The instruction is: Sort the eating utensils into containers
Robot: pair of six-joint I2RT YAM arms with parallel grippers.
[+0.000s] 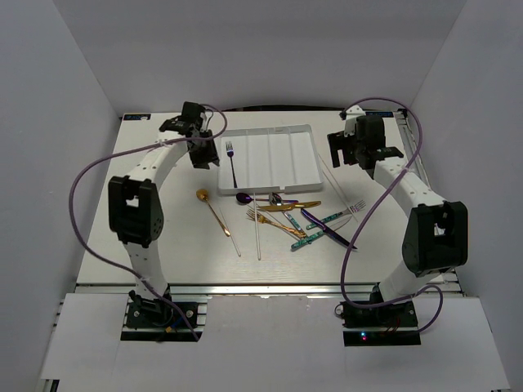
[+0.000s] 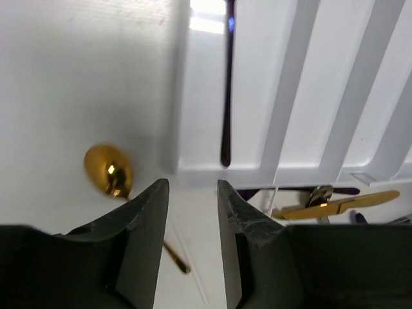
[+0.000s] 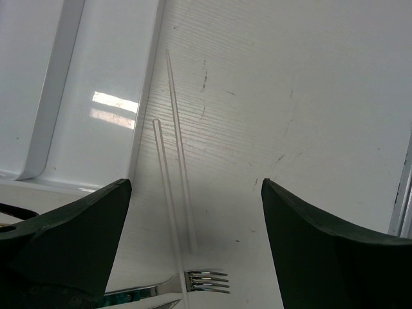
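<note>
The white tray lies at the table's back with its four long containers side by side. A purple fork lies in the leftmost one, its dark handle running down that compartment in the left wrist view. My left gripper hangs at the tray's left near corner, and its jaws are parted with nothing between them. My right gripper stands wide open right of the tray, above two white chopsticks and a silver fork. A gold spoon lies left of the pile of utensils.
A gold knife and a dark purple spoon lie just below the tray's near rim. Two more white chopsticks lie lengthwise at the pile's left end. White walls close in the table on three sides.
</note>
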